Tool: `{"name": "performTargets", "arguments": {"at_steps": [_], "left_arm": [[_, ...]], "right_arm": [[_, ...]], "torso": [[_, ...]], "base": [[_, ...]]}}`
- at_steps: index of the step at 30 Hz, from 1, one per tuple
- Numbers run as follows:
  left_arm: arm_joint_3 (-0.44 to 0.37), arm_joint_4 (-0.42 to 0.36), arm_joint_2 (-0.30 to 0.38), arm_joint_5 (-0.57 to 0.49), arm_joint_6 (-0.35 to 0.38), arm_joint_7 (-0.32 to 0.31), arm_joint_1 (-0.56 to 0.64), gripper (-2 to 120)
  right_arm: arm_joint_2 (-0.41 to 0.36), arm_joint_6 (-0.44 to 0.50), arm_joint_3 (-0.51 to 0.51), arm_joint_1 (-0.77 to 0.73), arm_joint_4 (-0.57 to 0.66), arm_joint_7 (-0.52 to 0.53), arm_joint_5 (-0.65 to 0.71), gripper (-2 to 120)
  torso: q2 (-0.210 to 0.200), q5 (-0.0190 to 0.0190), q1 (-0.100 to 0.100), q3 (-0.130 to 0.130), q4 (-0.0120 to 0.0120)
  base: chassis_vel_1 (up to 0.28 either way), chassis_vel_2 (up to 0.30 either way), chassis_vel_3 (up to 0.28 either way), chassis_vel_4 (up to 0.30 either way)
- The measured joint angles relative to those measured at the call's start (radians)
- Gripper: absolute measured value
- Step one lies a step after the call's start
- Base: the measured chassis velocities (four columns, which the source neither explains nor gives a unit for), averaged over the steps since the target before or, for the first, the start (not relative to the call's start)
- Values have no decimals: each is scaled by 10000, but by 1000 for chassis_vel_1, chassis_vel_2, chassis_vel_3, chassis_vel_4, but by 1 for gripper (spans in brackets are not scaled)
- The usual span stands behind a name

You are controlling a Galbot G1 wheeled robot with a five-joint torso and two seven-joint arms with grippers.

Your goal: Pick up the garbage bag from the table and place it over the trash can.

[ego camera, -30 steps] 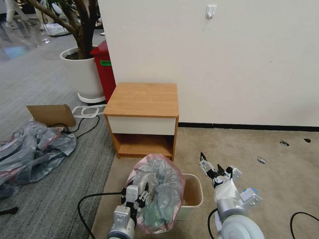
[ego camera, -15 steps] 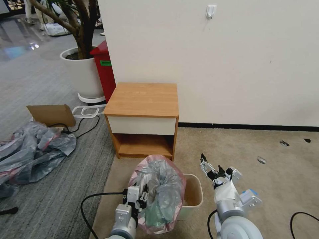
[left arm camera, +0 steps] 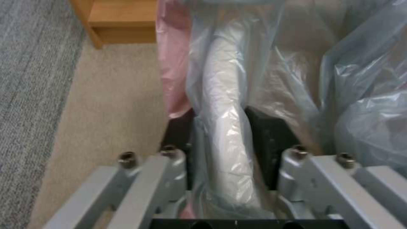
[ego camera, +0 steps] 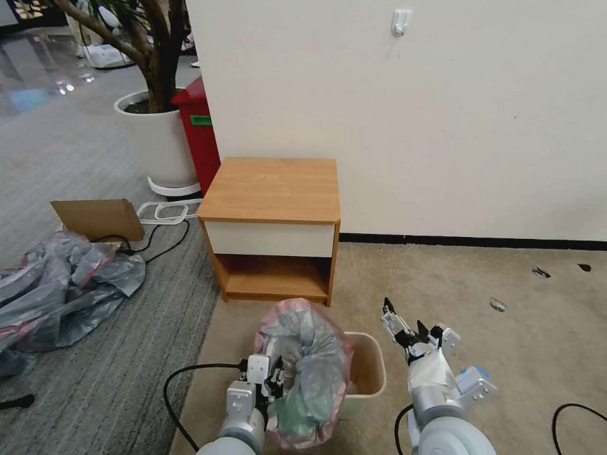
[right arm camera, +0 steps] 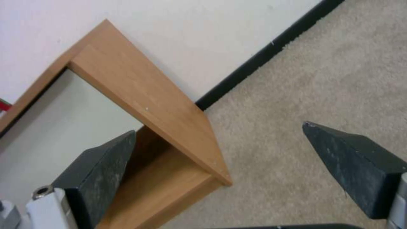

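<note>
Head view first: the garbage bag point(ego camera: 310, 366) is off the worktop point(ego camera: 273, 188) and down at the trash can point(ego camera: 367, 370), draped over the can's left end. The left gripper point(ego camera: 273, 382) is closing on it and the can's rim on the near-left side. The pink-rimmed mouth gapes up and back toward the nightstand, so the bag's long axis runs upright, leaning a little away from the robot. My read: it is held by the rim so the mouth stays open for stretching over the can's edge, and the right half of the can is not yet covered. The right gripper point(ego camera: 406, 325) hangs just right of the can, fingers spread, touching nothing.

Left wrist view: the left gripper point(left arm camera: 220, 140) is closing on the bag-covered white rim of the trash can point(left arm camera: 224, 105), which runs straight out from between the dark pads point(left arm camera: 267, 140). The pink band lies on one side and looser grey folds on the other, with carpet and a corner of the worktop point(left arm camera: 119, 19) beyond.

Right wrist view: the right gripper point(right arm camera: 220, 165) stands wide and empty over carpet, looking toward the worktop point(right arm camera: 144, 92) and its shelf gap.
</note>
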Motion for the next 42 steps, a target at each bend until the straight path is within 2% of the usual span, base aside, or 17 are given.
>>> {"name": "performTargets", "arguments": {"at_steps": [8,13,15,18,20,21,25,27,29,31,37,42], "left_arm": [[57,-32,111,-610,537,-321,-356,23],[181,36,29,-829,781,-506,-432,9],[193,46,14,-848,759,-514,-433,8],[287,157,-13,-876,69,-513,-421,6],[261,189,-15,-842,-722,-266,-336,6],[261,189,-15,-842,-722,-266,-336,6],[-93,151,71,-432,-2326,685,-64,6],[-120,144,78,-399,-2406,748,-45,6],[-296,74,118,-94,-3061,1142,91,6],[-353,-6,126,126,-3459,1292,151,6],[-423,-199,118,349,-3820,1375,191,6],[-609,-457,85,719,-4124,1698,360,6]], "right_arm": [[63,64,-69,-47,-106,-13,-143,100],[93,88,-42,-79,-120,-26,-267,100],[94,92,-39,-86,-119,-43,-303,100],[57,126,-12,-209,-32,-750,-747,100],[-149,108,39,-455,137,-1941,-1265,100],[-149,108,39,-455,137,-1941,-1265,100],[-783,-218,129,-1068,456,-4337,-2358,100],[-798,-229,128,-1091,465,-4440,-2452,100],[-842,-179,45,-1170,474,-4974,-3169,100],[-865,-241,-109,-1158,514,-5054,-3306,100],[-917,-433,-341,-1188,673,-5028,-3410,100],[-964,-586,-453,-1084,706,-5004,-3341,100]], "torso": [[0,-1,0,0,0],[0,-1,1,0,0],[0,-1,0,-1,0],[0,1,0,0,1],[0,-2,1,0,-1],[0,-2,1,0,-1],[0,-1,0,0,0],[0,0,0,0,0],[0,0,0,0,0],[0,-1,1,0,0],[0,0,0,0,0],[0,0,0,0,0]], "base": [[0,0,0,0],[0,0,0,0],[0,0,0,0],[0,0,0,0],[0,0,0,0],[0,0,0,0],[0,0,0,0],[0,0,0,0],[0,0,0,0],[0,0,0,0],[0,0,0,0],[0,0,0,0]]}}
